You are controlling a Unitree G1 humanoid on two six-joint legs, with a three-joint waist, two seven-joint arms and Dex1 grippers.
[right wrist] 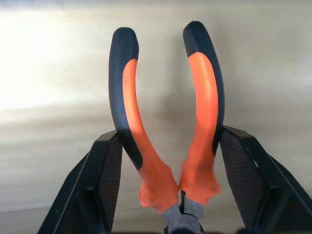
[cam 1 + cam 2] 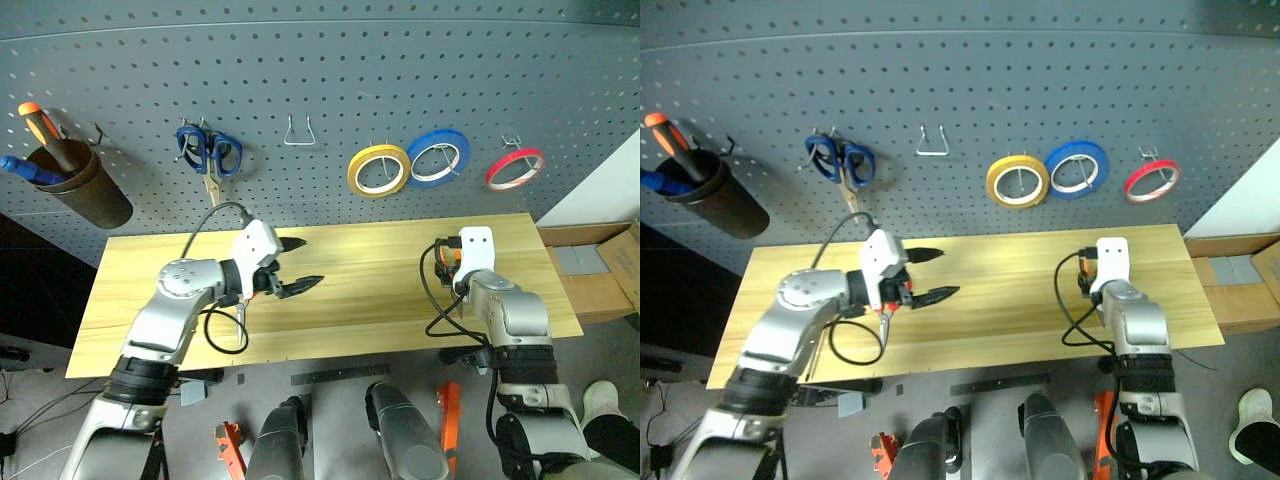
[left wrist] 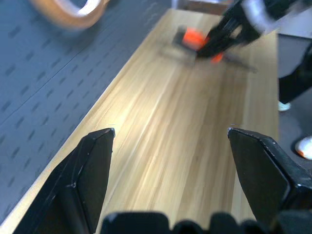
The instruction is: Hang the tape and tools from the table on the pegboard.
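Our right gripper point(image 1: 168, 175) clasps the orange-and-black-handled pliers point(image 1: 168, 122) over the light wooden table point(image 2: 370, 300); left gripper point(image 2: 296, 265) gapes empty. Smooth handles could slip free.

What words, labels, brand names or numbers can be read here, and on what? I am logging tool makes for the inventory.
None can be read.
The pliers between the right tool's fingers show plain orange-and-black handles with no mark.
The tape rolls and scissors on the pegboard show no legible print.
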